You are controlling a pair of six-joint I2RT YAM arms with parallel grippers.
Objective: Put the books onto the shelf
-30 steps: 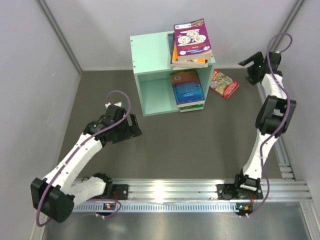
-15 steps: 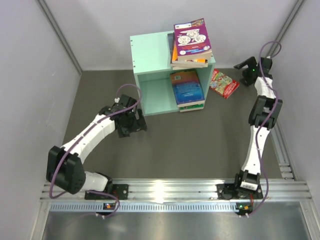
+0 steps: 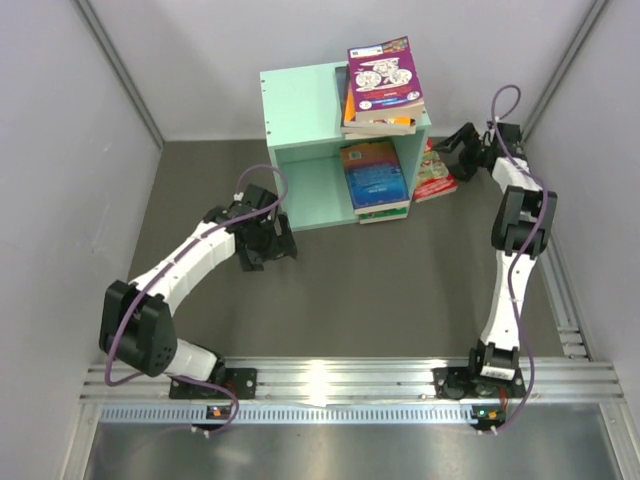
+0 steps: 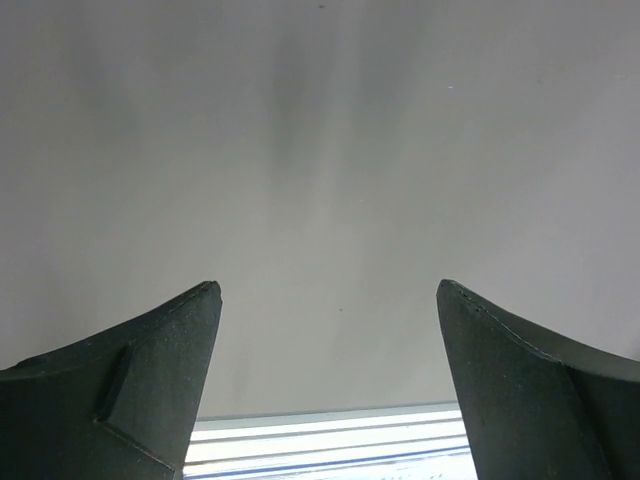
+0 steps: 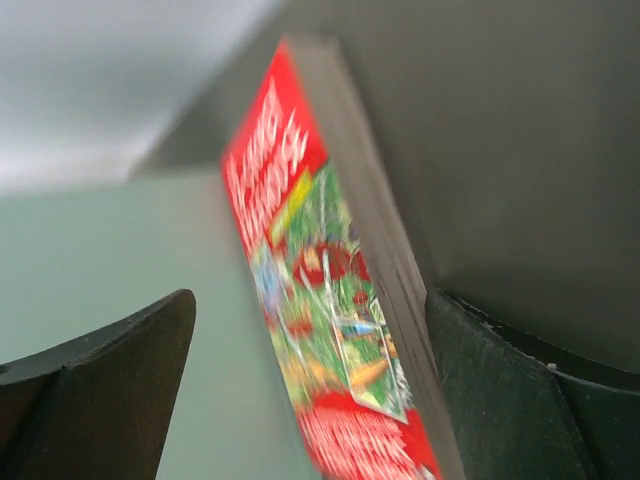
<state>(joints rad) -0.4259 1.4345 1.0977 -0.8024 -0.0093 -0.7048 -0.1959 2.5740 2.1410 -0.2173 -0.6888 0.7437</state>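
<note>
Though left end effector (image 3: 270, 240), right end effector (image 3: 460, 155) open — blue book (image 3: 375, 175) inside shelf (image 3: 300, 105), red book (image 3: 428, 176) outside.

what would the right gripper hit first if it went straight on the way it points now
The red and green paperback book: it sits between the open fingers of the right gripper, close to one. The mint-green wooden shelf seems to lie just behind, though depth is unclear.

a mint-green shelf (image 3: 300, 110) stands at the back of the dark counter (image 3: 400, 290). stacked books (image 3: 375, 178) block the right of its opening; the left part is free. a red book (image 3: 432, 172) fills the gap between the shelf's right wall and the wide-open right gripper (image 3: 450, 158).
</note>
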